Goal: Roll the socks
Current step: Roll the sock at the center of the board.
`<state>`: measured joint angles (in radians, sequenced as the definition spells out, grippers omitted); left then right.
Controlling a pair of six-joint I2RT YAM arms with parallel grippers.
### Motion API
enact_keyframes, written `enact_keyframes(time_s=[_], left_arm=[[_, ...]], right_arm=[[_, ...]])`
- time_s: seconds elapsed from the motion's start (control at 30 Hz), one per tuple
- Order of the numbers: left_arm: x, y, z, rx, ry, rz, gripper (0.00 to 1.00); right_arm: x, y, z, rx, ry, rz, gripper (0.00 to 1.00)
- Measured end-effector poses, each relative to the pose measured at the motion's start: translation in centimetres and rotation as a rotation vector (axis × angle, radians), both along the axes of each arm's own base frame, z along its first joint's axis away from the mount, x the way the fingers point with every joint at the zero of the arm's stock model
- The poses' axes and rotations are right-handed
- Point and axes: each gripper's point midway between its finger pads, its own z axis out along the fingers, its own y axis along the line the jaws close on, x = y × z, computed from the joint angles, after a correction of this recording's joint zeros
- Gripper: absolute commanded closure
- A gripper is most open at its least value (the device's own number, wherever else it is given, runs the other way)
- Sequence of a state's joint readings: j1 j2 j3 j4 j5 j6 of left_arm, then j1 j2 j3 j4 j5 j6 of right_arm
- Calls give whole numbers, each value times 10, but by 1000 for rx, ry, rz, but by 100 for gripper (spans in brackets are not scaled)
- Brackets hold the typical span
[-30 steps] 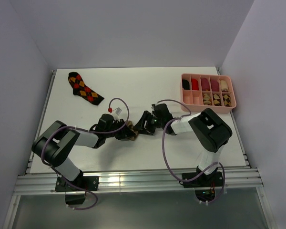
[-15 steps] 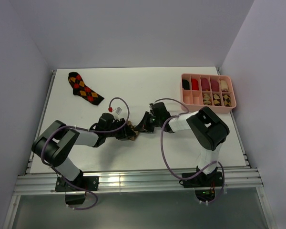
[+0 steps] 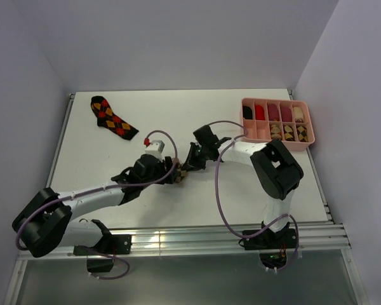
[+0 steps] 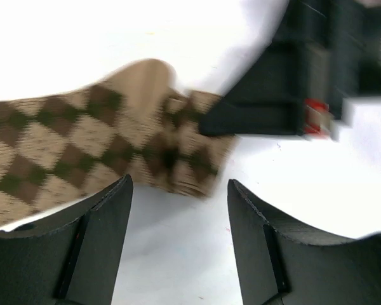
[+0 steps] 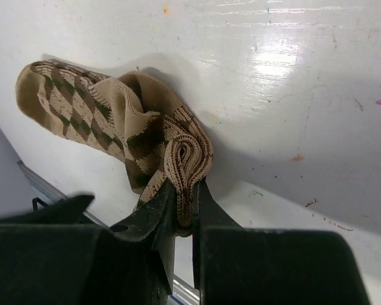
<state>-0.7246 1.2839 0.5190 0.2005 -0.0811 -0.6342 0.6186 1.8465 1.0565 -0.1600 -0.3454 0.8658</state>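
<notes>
A tan-brown-cream argyle sock (image 5: pixel 95 108) lies bunched on the white table (image 3: pixel 101 159), small in the top view (image 3: pixel 183 172) between the two grippers. My right gripper (image 5: pixel 184 187) is shut on its folded ribbed cuff (image 5: pixel 187 155); from above it (image 3: pixel 188 164) sits just right of the sock. My left gripper (image 4: pixel 178 184) stands open just short of the sock (image 4: pixel 82 146), nothing between its fingers (image 4: pixel 108 222); overhead it is (image 3: pixel 173 176) left of the sock. A black-red-orange sock (image 3: pixel 113 117) lies flat at the far left.
A pink compartment tray (image 3: pixel 305 141) at the far right holds plain rolled socks in its back row and patterned rolls in front. The right gripper's black body (image 4: pixel 292 82) shows in the left wrist view. The table's metal rail (image 3: pixel 178 241) runs along the near edge.
The left gripper has opened and let go of the tan sock, and its arm has risen a little. The right gripper has shut on the sock's cuff and shifted slightly back-left.
</notes>
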Motion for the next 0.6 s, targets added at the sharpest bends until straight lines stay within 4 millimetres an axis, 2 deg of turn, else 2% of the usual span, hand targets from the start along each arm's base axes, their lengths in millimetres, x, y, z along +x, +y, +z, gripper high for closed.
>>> enact_keyframes(time_s=[0.07,0.2,0.23,0.47,0.6], left_arm=[[-9,-12,6,45,-55,-27,37],[-21,-30,12,118,-142,-57,53],[-21,-33,13,130,-157,-58,54],[-11,-48,1,250,-212,-66,53],[-9,-48,-6,310,-234,-73,51]], right_arm=[[0,1,1,-23,13,3,100],[-2,2,0,-54,40,16,100],[-2,2,0,-59,44,18,100],[-4,1,-2,-76,69,26,100],[-5,1,-2,-82,76,29,100]])
